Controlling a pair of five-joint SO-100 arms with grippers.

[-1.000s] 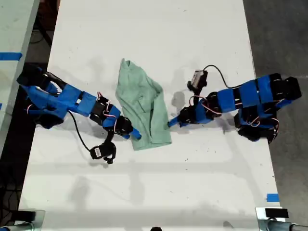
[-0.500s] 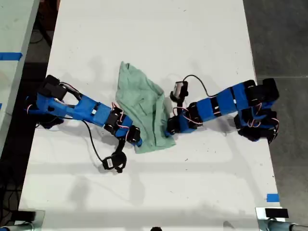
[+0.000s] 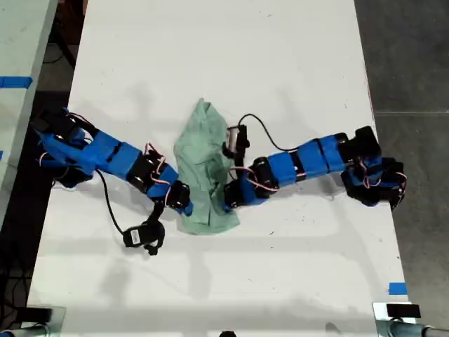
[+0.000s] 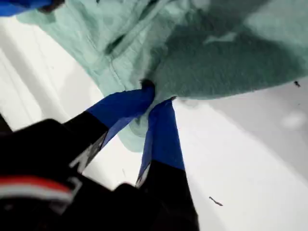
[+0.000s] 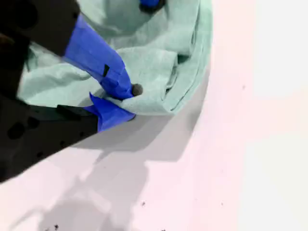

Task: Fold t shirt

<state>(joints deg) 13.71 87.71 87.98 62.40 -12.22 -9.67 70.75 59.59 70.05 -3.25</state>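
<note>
The t shirt (image 3: pixel 203 161) is a pale mint-green, wrinkled bundle lying bunched in the middle of the white table (image 3: pixel 210 56). Two blue arms meet at its near end: one reaches in from the exterior view's left with its gripper (image 3: pixel 184 204) at the cloth's edge, the other from the exterior view's right with its gripper (image 3: pixel 228 201). The wrist views do not show which arm is which. My first gripper (image 4: pixel 156 94) is shut on a pinch of the t shirt (image 4: pixel 216 53). My second gripper (image 5: pixel 127 98) is shut on a folded edge of the t shirt (image 5: pixel 144 57).
Each arm's camera is fixed to its wrist by a bracket, one (image 3: pixel 144 235) low at the exterior view's left, one (image 3: pixel 235 137) by the shirt. A second table with blue tape (image 3: pixel 14 82) borders the exterior view's left. Grey floor (image 3: pixel 414 56) lies at its right.
The arm from the exterior view's right has reached further leftward, dragging the shirt's edge with it. The shirt is now narrower and more bunched. The other arm has drawn slightly back.
</note>
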